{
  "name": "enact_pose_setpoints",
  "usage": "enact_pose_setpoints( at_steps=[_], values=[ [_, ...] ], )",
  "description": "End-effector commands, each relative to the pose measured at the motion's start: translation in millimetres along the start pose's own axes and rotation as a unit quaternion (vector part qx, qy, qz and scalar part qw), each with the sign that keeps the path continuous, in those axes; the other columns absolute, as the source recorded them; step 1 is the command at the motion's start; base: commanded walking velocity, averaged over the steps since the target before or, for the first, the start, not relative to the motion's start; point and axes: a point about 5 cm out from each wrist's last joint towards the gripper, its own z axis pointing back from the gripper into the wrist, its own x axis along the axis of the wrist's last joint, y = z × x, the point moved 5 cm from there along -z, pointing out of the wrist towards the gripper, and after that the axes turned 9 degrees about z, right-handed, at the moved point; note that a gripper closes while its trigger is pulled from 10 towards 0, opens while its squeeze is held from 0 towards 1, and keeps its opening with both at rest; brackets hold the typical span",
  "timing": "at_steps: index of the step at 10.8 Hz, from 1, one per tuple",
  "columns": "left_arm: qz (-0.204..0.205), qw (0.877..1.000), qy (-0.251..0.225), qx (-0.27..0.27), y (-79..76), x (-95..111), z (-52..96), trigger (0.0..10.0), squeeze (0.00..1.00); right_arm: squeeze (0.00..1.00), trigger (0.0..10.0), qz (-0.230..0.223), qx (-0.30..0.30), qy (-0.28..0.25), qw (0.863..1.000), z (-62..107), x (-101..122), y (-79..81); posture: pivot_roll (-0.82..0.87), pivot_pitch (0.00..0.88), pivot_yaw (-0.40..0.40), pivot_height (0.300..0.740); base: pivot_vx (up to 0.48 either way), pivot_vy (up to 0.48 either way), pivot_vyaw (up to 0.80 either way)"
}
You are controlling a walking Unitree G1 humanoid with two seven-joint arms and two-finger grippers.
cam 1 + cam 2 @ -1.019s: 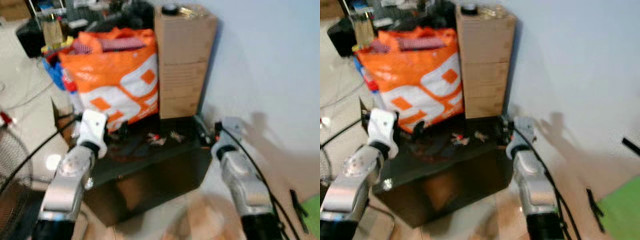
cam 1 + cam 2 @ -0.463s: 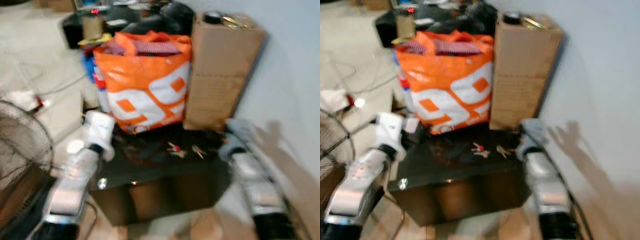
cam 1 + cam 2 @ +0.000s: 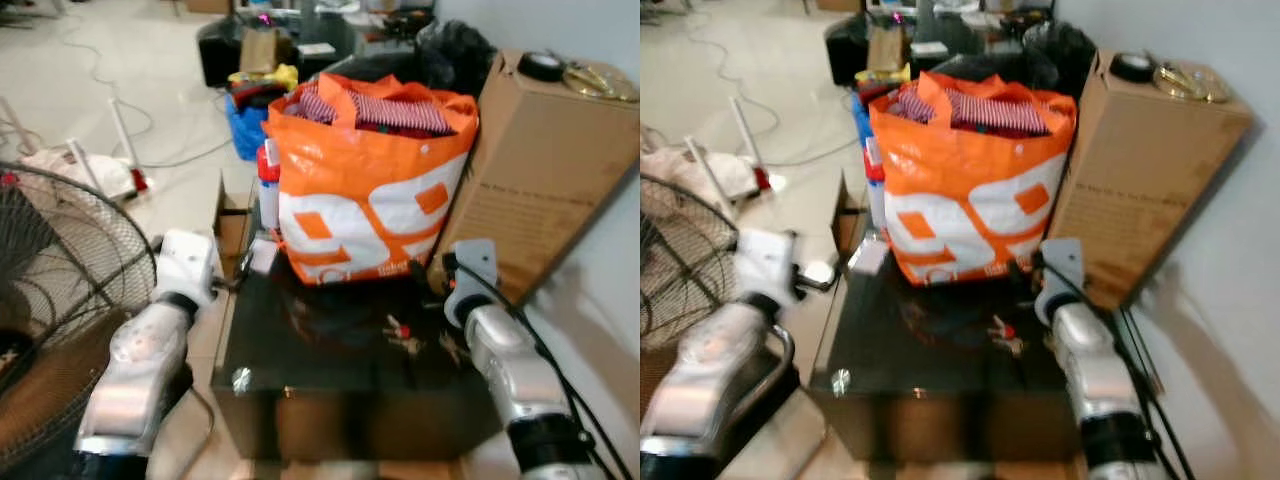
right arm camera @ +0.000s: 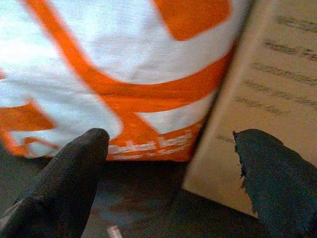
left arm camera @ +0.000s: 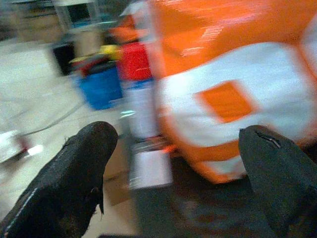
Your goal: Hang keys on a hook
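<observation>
Keys (image 3: 402, 334) lie on the black table (image 3: 300, 370); right gripper (image 4: 168, 173) and left gripper (image 5: 178, 168) both spread wide, empty. Robot prob should drop right fingers straight over them.

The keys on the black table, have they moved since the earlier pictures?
No. The keys lie on the black table before the orange bag, as before; the camera has moved.

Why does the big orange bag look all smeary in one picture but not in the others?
In the left wrist view the orange bag is streaked with blur; in the right wrist view it is sharper, only soft. In the left eye view the bag looks fairly clear, and the dark table shows a small bright glint.
</observation>
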Motion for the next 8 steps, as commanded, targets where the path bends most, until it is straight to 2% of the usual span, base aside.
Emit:
enact_pose_setpoints(
  at_steps=[1, 2, 3, 4, 5, 7, 8],
  values=[
    [-0.006, 1.0, 0.008, 0.013, 11.2, -3, 0.9, 10.0, 0.0, 1.0, 10.0, 0.004, 0.0, 0.002, 1.0, -2.5, 4, 1.9, 0.06, 0.0, -0.05, 0.74, 0.33, 0.0, 0.0],
    [-0.008, 1.0, 0.01, 0.008, 12.1, -4, 0.6, 10.0, 0.0, 1.0, 10.0, 0.005, -0.003, 0.017, 1.0, -1.2, -3, 4.3, 0.06, 0.0, -0.057, 0.74, 0.311, 0.0, 0.0],
    [-0.007, 1.0, 0.009, -0.01, 8.8, -1, -0.9, 10.0, 0.0, 1.0, 10.0, 0.007, -0.005, 0.05, 0.999, 2.7, -17, 6.7, 0.06, 0.0, -0.054, 0.74, 0.0, 0.0, 0.0],
    [-0.015, 0.999, 0.021, -0.033, 2.5, -3, -2.7, 10.0, 0.0, 0.88, 10.0, -0.003, 0.01, 0.064, 0.998, 8.3, -27, 13.6, 0.04, 0.0, -0.035, 0.74, 0.0, 0.0, 0.0],
    [-0.018, 0.997, 0.031, -0.072, -9.9, -8, -4.7, 10.0, 0.0, 0.0, 10.0, -0.002, 0.014, 0.084, 0.996, 15.7, -38, 16.2, 0.01, 0.0, -0.011, 0.74, 0.0, 0.0, 0.0],
    [-0.007, 0.984, 0.065, -0.163, -38.3, -19, -1.9, 10.0, 0.0, 0.0, 10.0, 0.02, 0.037, 0.122, 0.992, 28.6, -49, 18.2, -0.02, 0.0, 0.011, 0.74, 0.0, 0.0, 0.0],
    [-0.008, 0.976, 0.083, -0.203, -49.7, -26, 5.3, 10.0, 0.0, 0.0, 10.0, 0.023, 0.032, 0.139, 0.989, 31.8, -55, 13.5, -0.02, 0.0, 0.002, 0.74, 0.0, 0.0, 0.0]
  ],
)
